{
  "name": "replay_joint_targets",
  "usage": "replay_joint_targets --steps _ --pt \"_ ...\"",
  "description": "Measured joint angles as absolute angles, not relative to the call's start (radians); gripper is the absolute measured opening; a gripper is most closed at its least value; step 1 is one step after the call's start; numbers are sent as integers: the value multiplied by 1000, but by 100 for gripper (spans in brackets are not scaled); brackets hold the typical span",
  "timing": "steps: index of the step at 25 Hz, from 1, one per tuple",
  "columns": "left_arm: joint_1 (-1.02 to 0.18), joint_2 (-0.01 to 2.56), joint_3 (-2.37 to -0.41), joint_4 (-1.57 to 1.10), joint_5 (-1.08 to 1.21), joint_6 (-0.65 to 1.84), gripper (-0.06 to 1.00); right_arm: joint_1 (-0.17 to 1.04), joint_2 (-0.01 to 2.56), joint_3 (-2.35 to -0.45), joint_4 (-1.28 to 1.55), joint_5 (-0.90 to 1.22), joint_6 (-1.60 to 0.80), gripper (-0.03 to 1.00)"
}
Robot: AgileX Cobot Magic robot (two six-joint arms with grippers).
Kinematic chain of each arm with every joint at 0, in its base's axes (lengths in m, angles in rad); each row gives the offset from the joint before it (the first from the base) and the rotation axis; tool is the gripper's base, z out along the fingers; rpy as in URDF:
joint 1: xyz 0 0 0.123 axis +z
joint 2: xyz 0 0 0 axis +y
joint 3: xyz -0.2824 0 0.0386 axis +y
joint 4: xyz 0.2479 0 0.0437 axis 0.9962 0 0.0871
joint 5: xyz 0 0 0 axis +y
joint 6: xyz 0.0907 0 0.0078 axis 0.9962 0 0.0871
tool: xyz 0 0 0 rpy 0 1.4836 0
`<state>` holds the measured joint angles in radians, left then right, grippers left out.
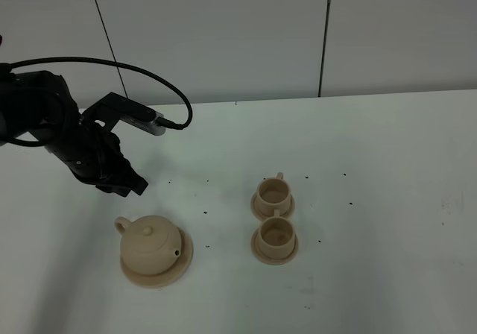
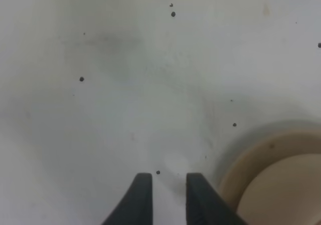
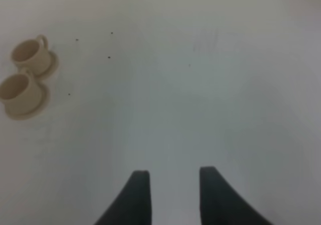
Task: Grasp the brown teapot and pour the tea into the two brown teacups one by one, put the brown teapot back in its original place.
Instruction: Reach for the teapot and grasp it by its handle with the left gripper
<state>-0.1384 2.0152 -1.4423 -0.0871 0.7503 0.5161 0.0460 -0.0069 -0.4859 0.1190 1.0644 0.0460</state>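
Note:
The brown teapot (image 1: pixel 151 246) stands upright on its flat round saucer (image 1: pixel 182 265) at the front left, handle to the left and spout to the right. The two brown teacups (image 1: pixel 273 193) (image 1: pixel 275 234) sit on small saucers in the middle, one behind the other. My left gripper (image 1: pixel 131 184) hovers behind and left of the teapot, apart from it. In the left wrist view the left gripper (image 2: pixel 168 177) is slightly open and empty, with the saucer's rim (image 2: pixel 251 154) and the teapot (image 2: pixel 291 195) beside it. My right gripper (image 3: pixel 173 172) is open and empty, far from the cups (image 3: pixel 29 51) (image 3: pixel 17 88).
The white table (image 1: pixel 373 162) has small dark specks scattered around the cups and teapot. A wall with dark seams stands behind its far edge. The right arm does not show in the exterior view.

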Motion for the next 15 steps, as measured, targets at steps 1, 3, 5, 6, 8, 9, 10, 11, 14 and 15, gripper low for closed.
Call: replay_joint_targets --steps 1,3,5,6,8,9,10,11,14,15 --pt "-138 2024 -1442 -90 751 516 24 46 -7 -486 119 1064 46 24" --pt "-138 2039 -1442 -93 752 516 24 46 -7 -486 119 1064 46 24" --pt "-138 2042 -1442 -93 752 517 24 46 -7 -486 119 1064 46 24" --pt "-138 2042 -1442 -93 752 517 24 46 -7 -486 119 1064 46 24" --pt "-138 2042 -1442 -93 754 517 24 46 -7 -486 119 1064 46 24" --pt "-138 2042 -1442 -93 761 518 24 46 -7 -486 119 1064 46 24" --pt "-138 2042 -1442 -93 771 518 24 46 -7 -486 119 1064 46 24" --pt "-138 2042 -1442 -93 779 518 24 46 -7 -486 119 1064 46 24" --pt "-138 2042 -1442 -93 806 520 24 46 -7 -486 119 1064 46 24" --pt "-138 2042 -1442 -93 811 520 24 46 -7 -486 119 1064 46 24"
